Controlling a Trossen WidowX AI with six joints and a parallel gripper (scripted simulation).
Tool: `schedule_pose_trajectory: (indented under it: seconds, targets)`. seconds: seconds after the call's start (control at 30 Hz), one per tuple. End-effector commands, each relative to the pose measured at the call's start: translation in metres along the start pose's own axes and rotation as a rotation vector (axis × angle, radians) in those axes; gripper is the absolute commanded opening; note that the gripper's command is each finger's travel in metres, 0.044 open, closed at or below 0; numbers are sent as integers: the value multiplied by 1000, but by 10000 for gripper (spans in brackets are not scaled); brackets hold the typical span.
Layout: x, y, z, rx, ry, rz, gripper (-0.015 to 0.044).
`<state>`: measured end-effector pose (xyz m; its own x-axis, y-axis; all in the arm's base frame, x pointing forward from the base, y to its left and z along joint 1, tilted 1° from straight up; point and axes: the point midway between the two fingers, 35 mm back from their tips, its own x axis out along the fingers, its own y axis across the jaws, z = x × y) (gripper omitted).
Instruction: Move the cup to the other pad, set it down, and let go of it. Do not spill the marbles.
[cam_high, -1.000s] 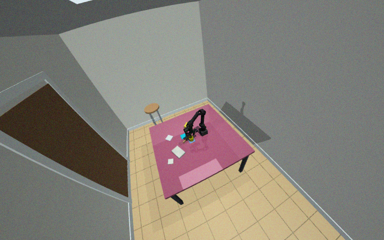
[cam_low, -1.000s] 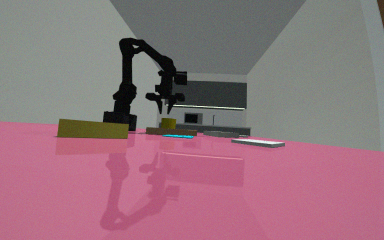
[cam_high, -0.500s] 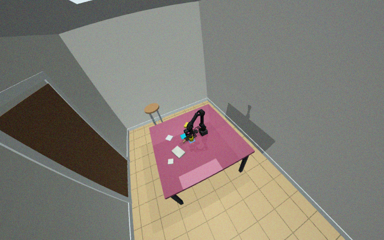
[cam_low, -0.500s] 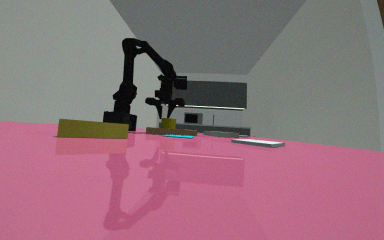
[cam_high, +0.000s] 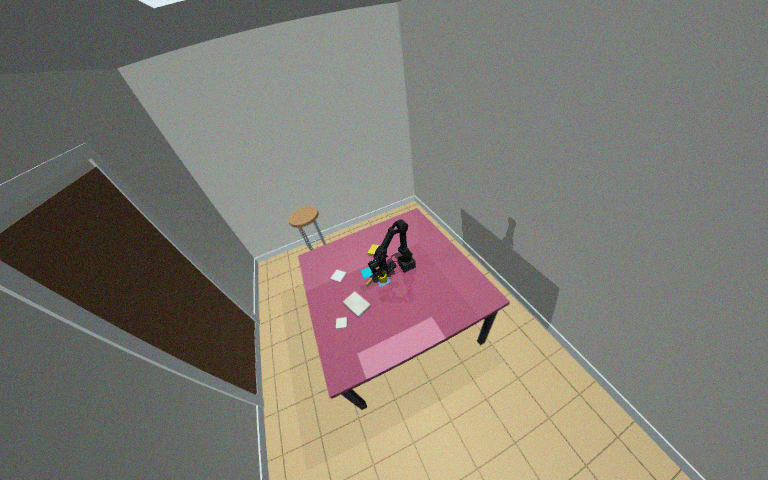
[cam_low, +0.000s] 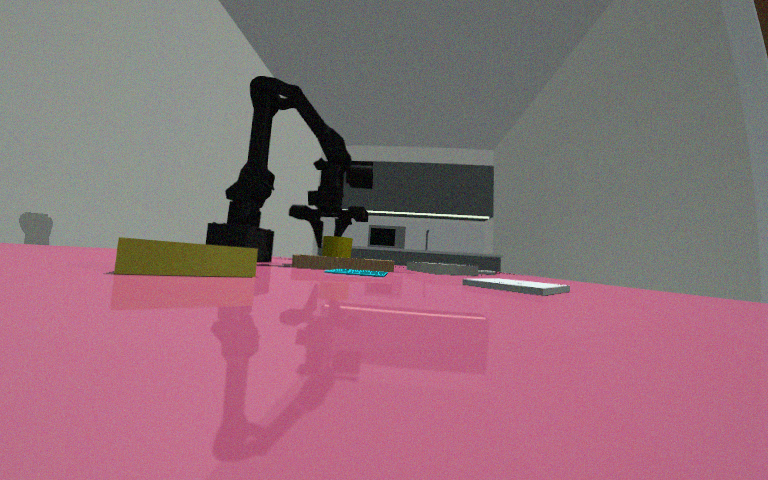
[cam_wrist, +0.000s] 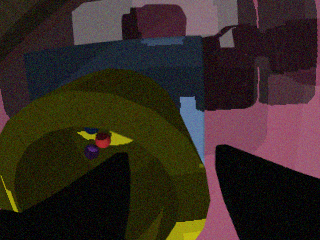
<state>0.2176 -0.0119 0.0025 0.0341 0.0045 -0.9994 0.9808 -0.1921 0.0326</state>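
Observation:
A yellow cup (cam_high: 383, 278) (cam_low: 338, 247) (cam_wrist: 75, 102) stands upright on the blue pad (cam_high: 385, 283) (cam_wrist: 192, 122). Inside it a red marble (cam_wrist: 103, 139), a purple marble (cam_wrist: 91, 151) and part of a blue marble (cam_wrist: 91, 130) show. My gripper (cam_low: 329, 240) (cam_wrist: 172, 160) points down at the cup and is partly open, with nothing held. In the wrist view one fingertip overlaps the cup's opening and the other is outside its wall; whether either touches the cup, I cannot tell. The cyan pad (cam_high: 366, 272) (cam_low: 355, 273) bears nothing.
A low brown wooden block (cam_high: 369, 281) (cam_low: 370, 264) lies close to the cup and the cyan pad. A yellow block (cam_high: 373, 249) (cam_low: 181, 259) lies farther off. A large pale slab (cam_high: 356, 303) and two small white pieces (cam_high: 338, 275) (cam_high: 340, 322) lie on the pink table (cam_high: 453, 283).

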Motion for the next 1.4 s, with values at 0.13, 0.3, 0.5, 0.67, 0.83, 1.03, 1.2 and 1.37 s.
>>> schedule_pose_trajectory:
  seconds: [0.13,0.3,0.5,0.67,0.83,1.03,1.2,1.37]
  targets:
    - [12,-4,0,5,4,-12,167]
    - [12,-4,0,5,4,-12,167]
    - [10,-3,0,0,-1,-6,133]
    - [10,-3,0,0,-1,-6,100]
    - [10,-3,0,0,-1,-6,67]
    - [10,-3,0,0,-1,-6,27]
    - [8,-3,0,0,-1,-7,0]
    - [-6,-2,0,2,1,-8,0]
